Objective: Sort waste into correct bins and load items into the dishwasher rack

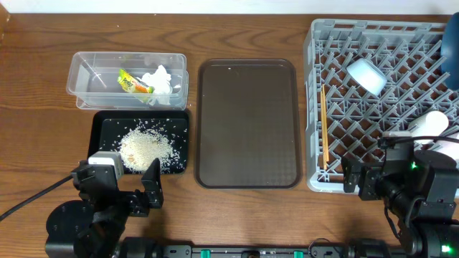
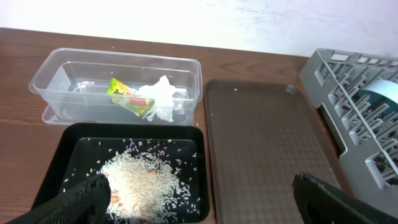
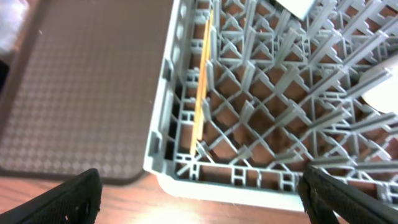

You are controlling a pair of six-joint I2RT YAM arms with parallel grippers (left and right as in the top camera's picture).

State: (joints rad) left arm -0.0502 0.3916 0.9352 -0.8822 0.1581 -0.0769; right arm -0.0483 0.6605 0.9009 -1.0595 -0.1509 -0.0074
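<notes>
The brown serving tray (image 1: pixel 247 122) lies bare in the middle of the worktop (image 1: pixel 43 143). Left of its far end, the clear container (image 1: pixel 93 79) holds the yellow-green wrapper (image 1: pixel 133 81) and crumpled tissue (image 1: pixel 161 79). Left of its near end, the black tray (image 1: pixel 104 129) holds the rice (image 1: pixel 147 149).

Right of it stands the dishwasher rack (image 1: pixel 310 107). The chopsticks (image 1: pixel 325 129) lie along the rack wall nearest the tray, their long axis parallel to the tray's long edge. They point straight away from the right gripper (image 3: pixel 205 196), which hangs off the tray's near right corner, fingers wide apart and empty. The left gripper (image 1: pixel 118 179), fingers likewise spread and empty, sits off the near left corner.

I judge there is little left to fetch.

Farther right of the tray sit the light blue bowl (image 1: pixel 367 75) and white cup (image 1: pixel 430 123). The dark blue plate (image 1: pixel 452 43) is cut off at the edge of view. A pale cup (image 1: pixel 448 147) is half hidden by the right gripper, and I can't make out its colour.
</notes>
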